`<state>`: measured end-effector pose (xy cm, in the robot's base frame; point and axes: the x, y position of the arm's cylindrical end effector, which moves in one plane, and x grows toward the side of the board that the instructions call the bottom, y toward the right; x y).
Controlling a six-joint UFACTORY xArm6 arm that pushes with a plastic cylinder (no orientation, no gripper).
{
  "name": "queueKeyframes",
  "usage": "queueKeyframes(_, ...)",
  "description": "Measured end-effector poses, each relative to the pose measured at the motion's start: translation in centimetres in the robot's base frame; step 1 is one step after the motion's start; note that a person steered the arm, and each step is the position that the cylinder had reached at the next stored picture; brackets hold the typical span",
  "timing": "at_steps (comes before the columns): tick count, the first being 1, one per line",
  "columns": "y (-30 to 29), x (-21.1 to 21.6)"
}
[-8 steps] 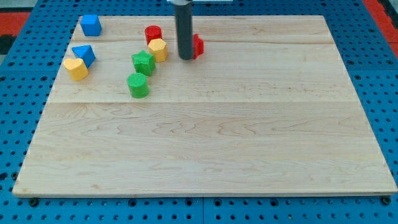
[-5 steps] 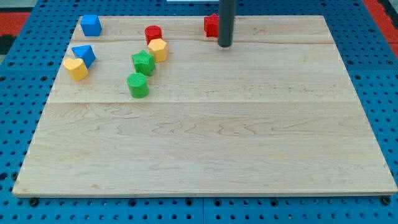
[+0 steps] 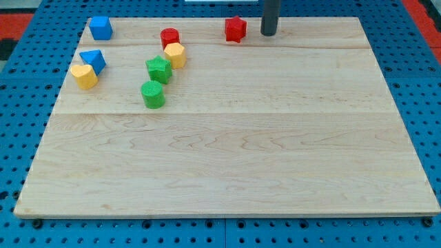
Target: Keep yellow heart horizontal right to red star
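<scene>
The red star (image 3: 235, 29) lies near the view's top edge of the wooden board (image 3: 227, 158), a little right of centre. The yellow heart (image 3: 85, 76) lies far off at the view's left, just below-left of a blue triangular block (image 3: 92, 60). My tip (image 3: 268, 33) stands just right of the red star, with a small gap between them and touching no block.
A red cylinder (image 3: 169, 37) and a yellow hexagonal block (image 3: 175, 54) sit together left of the star. A green star (image 3: 158, 69) and a green cylinder (image 3: 153, 94) lie below them. A blue cube (image 3: 100, 27) sits at the top left corner.
The red star has been pushed up and right, from beside the yellow hexagon to near the top edge. My tip has moved right and up, now clear of the star.
</scene>
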<state>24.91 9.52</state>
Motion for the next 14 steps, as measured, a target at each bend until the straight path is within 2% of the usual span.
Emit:
queueKeyframes(1,-4.9,-0.9)
queueKeyframes(2,-6.4,-0.3)
queueKeyframes(3,-2.3,5.6)
queueKeyframes(4,-1.8,15.5)
queueKeyframes(5,-2.5,20.0)
queueKeyframes(6,-5.0,20.2)
queueKeyframes(7,-10.9,24.0)
queueKeyframes(8,-16.2,30.9)
queueKeyframes(9,-25.8,31.2)
queueKeyframes(10,-31.0,28.4)
queueKeyframes(11,-25.0,26.7)
queueKeyframes(12,-22.5,26.0)
queueKeyframes(14,-30.9,17.6)
